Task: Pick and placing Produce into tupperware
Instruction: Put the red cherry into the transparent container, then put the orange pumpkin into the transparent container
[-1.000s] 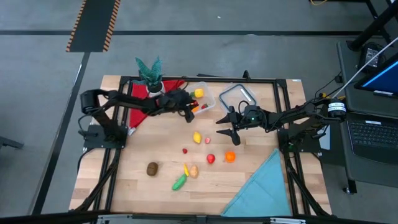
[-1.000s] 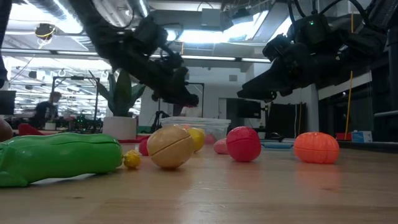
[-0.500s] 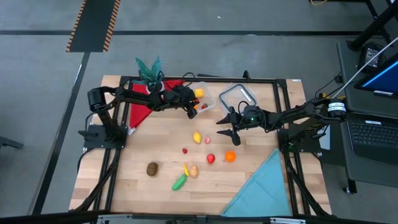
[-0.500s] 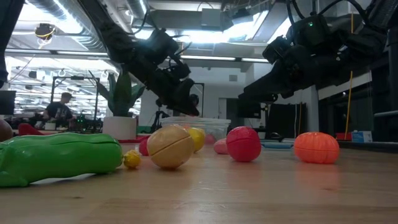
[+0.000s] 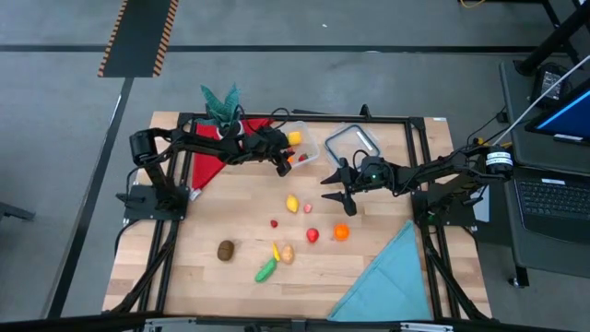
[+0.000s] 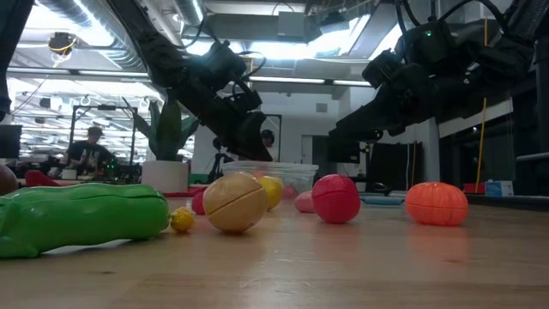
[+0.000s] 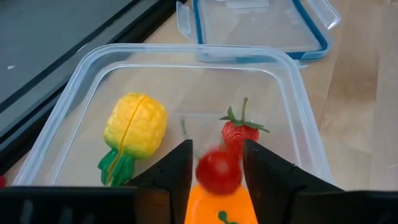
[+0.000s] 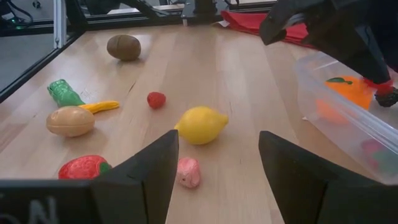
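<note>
Overhead, left pincer [image 7: 216, 163] inside tupperware [image 7: 81, 71] rim.

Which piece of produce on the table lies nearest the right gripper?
The pink piece, lying just ahead of the right gripper, closer than the yellow lemon beyond it.

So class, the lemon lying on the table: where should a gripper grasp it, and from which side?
Probably from straight above, across the lemon's narrow middle. It lies on its side with pointed ends, so its waist gives the flattest hold. The open right gripper hovers nearby.
</note>
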